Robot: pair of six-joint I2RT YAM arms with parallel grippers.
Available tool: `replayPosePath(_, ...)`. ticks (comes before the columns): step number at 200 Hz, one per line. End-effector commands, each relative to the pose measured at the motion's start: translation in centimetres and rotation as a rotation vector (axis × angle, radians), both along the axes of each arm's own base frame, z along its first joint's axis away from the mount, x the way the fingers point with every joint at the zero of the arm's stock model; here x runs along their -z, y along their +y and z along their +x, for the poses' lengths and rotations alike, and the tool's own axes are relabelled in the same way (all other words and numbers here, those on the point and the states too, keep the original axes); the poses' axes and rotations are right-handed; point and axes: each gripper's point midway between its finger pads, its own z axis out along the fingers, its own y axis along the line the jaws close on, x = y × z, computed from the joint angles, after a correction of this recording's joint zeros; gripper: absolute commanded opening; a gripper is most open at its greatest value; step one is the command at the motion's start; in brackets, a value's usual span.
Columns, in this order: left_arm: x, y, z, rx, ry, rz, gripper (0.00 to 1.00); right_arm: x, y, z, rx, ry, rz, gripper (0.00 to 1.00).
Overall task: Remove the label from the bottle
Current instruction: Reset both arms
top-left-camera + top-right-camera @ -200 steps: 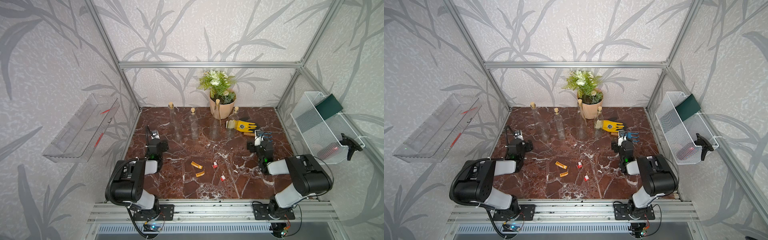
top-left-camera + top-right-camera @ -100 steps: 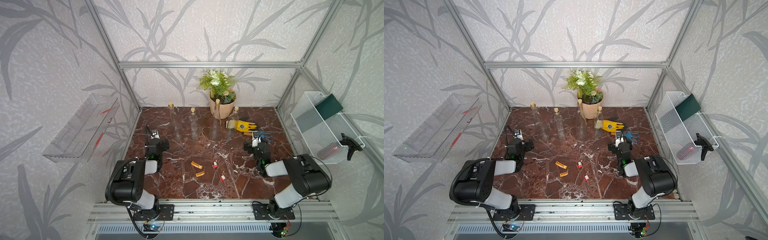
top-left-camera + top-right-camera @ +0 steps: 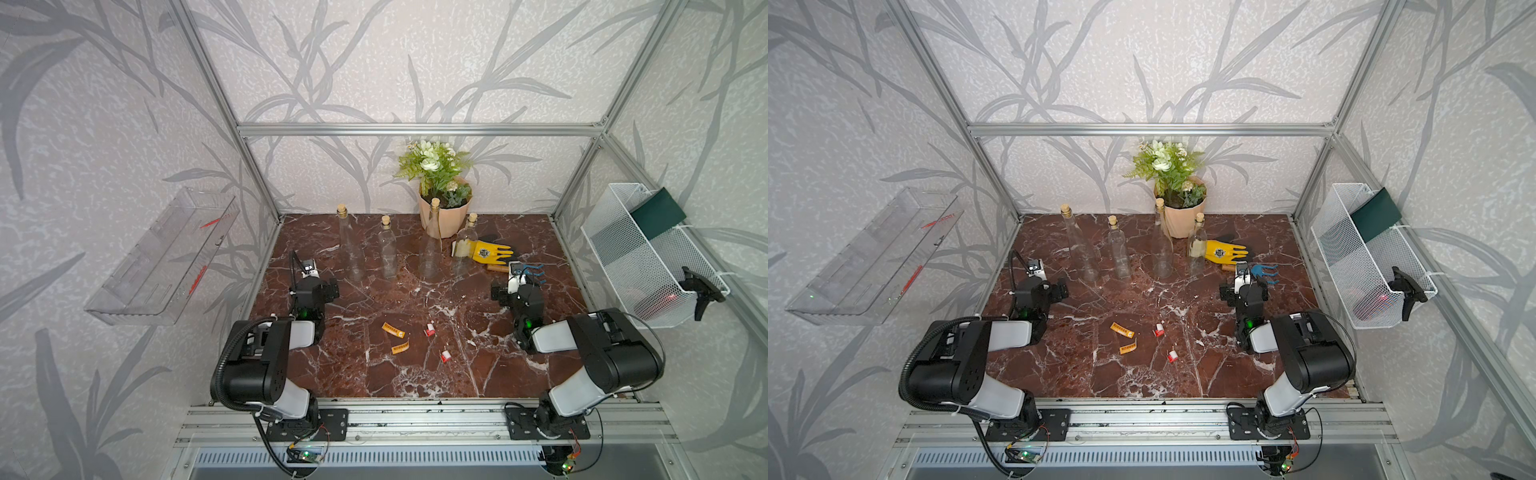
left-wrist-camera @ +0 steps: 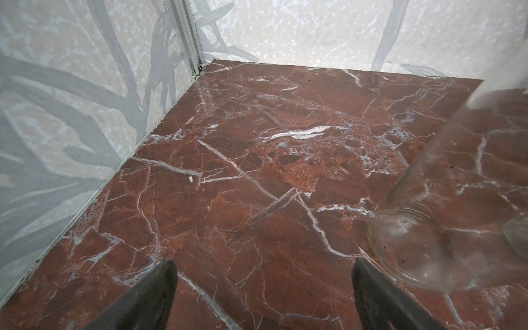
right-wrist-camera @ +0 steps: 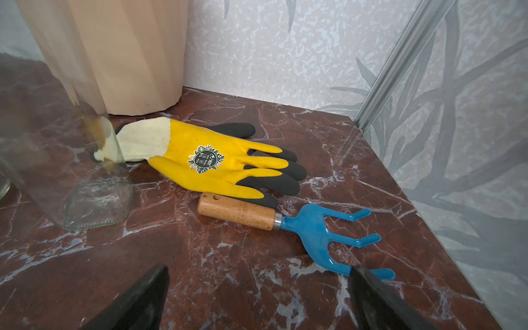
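Left gripper (image 4: pixel 263 262): jaws spread wide, nothing between them; low over bare tabletop (image 3: pixel 415 374) near the left edge, just beside the base of the row's left-end bottle (image 4: pixel 414 243).
Right gripper (image 5: pixel 260 268): jaws wide apart too, gripping nothing; near the right edge, facing the back right corner, close to the rake's prongs.
Bottles (image 3: pixel 388 249): four, clear glass, corked, upright in a row across the back half of the tabletop.
Short bottle (image 3: pixel 465 245): at the right end of the row, just in front of the glove's cuff; pale yellowish patch on its wall (label or cuff seen through the glass, cannot tell which).
Orange strips (image 3: pixel 393 330): two, flat near the middle of the tabletop, between the arms, well apart from the bottles.
Red-and-white scraps (image 3: pixel 429 331): two, small, just beside the strips, toward the right edge.
Glove (image 5: pixel 205 160): yellow and black, flat near the back edge, fingers toward the right edge.
Rake (image 5: pixel 314 228): blue prongs, wooden handle, lying just in front of the glove, touching it.
Flower pot (image 3: pixel 444 216): beige, against the back edge, behind the third bottle.
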Motion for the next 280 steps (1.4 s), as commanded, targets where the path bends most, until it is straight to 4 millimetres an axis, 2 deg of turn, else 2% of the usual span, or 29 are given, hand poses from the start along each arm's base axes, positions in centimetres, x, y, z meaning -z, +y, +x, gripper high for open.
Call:
replayPosePath(1, -0.45, 0.16, 0.19, -0.001, -0.025, 0.004, 0.96, -0.35, -0.05, 0.36, 0.004, -0.006, 0.021, 0.99)
replayPosePath(280, -0.45, 0.18, 0.18, -0.001, -0.026, 0.004, 1.0, -0.23, -0.28, 0.53, -0.014, 0.005, 0.055, 0.99)
